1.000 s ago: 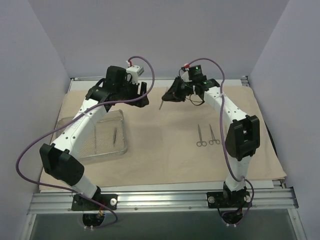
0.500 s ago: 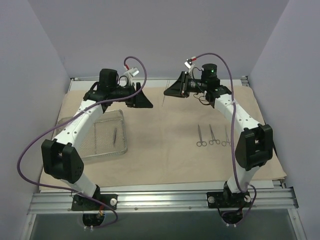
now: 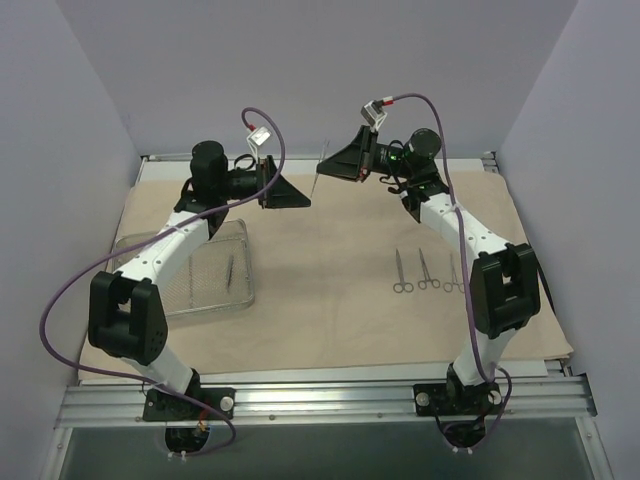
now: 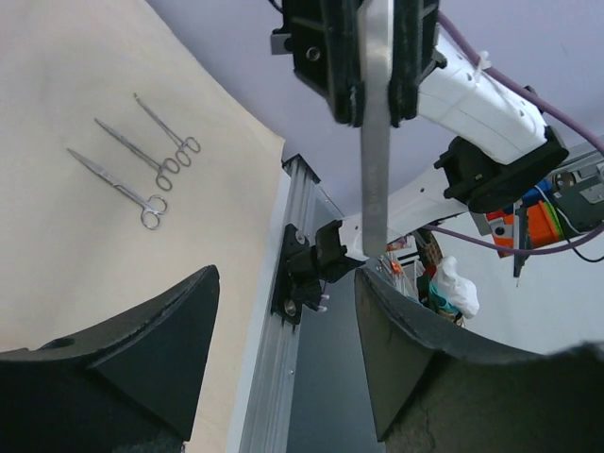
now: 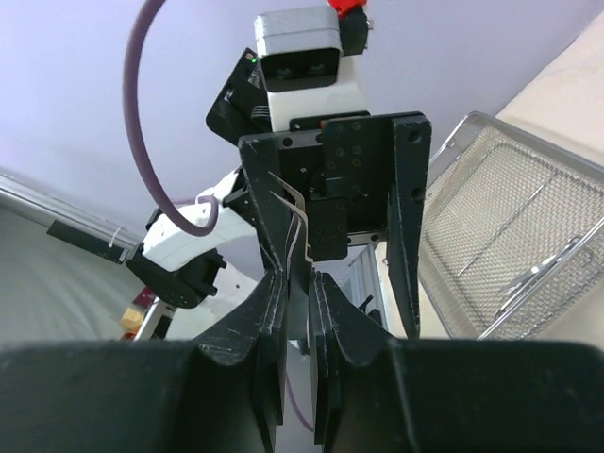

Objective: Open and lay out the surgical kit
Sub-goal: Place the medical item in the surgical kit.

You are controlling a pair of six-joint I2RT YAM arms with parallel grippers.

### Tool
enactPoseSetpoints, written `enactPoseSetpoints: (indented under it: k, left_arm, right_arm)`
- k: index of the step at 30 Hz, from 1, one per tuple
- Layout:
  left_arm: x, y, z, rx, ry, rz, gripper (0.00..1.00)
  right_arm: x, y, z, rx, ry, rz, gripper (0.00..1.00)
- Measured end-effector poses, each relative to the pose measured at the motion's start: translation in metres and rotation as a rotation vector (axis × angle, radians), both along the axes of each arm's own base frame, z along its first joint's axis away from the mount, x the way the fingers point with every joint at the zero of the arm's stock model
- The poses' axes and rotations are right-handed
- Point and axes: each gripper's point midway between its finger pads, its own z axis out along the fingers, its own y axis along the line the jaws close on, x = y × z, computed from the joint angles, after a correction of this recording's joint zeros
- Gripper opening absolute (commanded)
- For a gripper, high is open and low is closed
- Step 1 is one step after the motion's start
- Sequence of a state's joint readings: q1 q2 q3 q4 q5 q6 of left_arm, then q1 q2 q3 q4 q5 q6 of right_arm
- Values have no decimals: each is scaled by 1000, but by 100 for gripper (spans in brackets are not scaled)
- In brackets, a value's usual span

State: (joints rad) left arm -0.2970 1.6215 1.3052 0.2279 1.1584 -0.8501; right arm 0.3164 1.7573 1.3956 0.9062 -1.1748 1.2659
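Right gripper (image 5: 300, 281) is clamped tight on a thin metal instrument (image 5: 288, 222), a flat strip that sticks out past the fingertips. It is held up in the air, off the surface. Left gripper (image 4: 287, 271) has its fingers spread wide with nothing between them. The two grippers face each other tip to tip above the far middle of the table. In the left wrist view the strip points into the gap between the left fingers, and there is no contact.

Beige cloth (image 3: 330, 310) is unfolded flat and covers nearly the whole tabletop. Three ring-handled instruments (image 3: 427, 272) lie side by side on its right half, roughly parallel, rings toward the near edge, and close together. Cannot tell if they touch. Wire-mesh tray (image 3: 200, 290) sits on the cloth's left side, under the left arm's forearm, well apart from the three. One slim instrument in the tray (image 3: 230, 270) lies lengthwise by its right wall.

Aluminium rail (image 3: 320, 400) runs along the near edge, and both arm bases are bolted to it. Plain pale lavender walls (image 3: 320, 60) close in the back and both sides. Beyond the rail the right wrist view shows grey floor, and the left wrist view shows blurred clutter.
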Motion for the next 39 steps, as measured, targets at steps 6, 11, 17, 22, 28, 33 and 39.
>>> enactPoseSetpoints:
  k: [6, 11, 17, 22, 28, 33, 39]
  left_arm:
    - [-2, 0, 19, -55, -44, -21, 71]
    - [-3, 0, 25, -70, -55, -24, 70]
    - [-5, -5, 21, -49, -52, -35, 57]
    - [-4, -10, 16, -3, -59, -26, 23]
    - [11, -6, 5, 116, -69, 64, 2]
    - [22, 2, -8, 241, -92, 158, 2]
    - [30, 14, -35, 378, -52, 251, 2]
  right_arm:
    - [-4, 8, -10, -26, 11, 20, 0]
    - [-3, 15, -29, -103, 35, 17, 0]
    - [-5, 24, -39, -147, 36, 15, 0]
    - [-5, 25, -35, -154, 30, 11, 0]
    - [6, 28, -31, -216, 23, -37, 43]
    - [24, 29, -18, -311, -2, -137, 50]
    - [30, 42, -16, -429, -31, -217, 44]
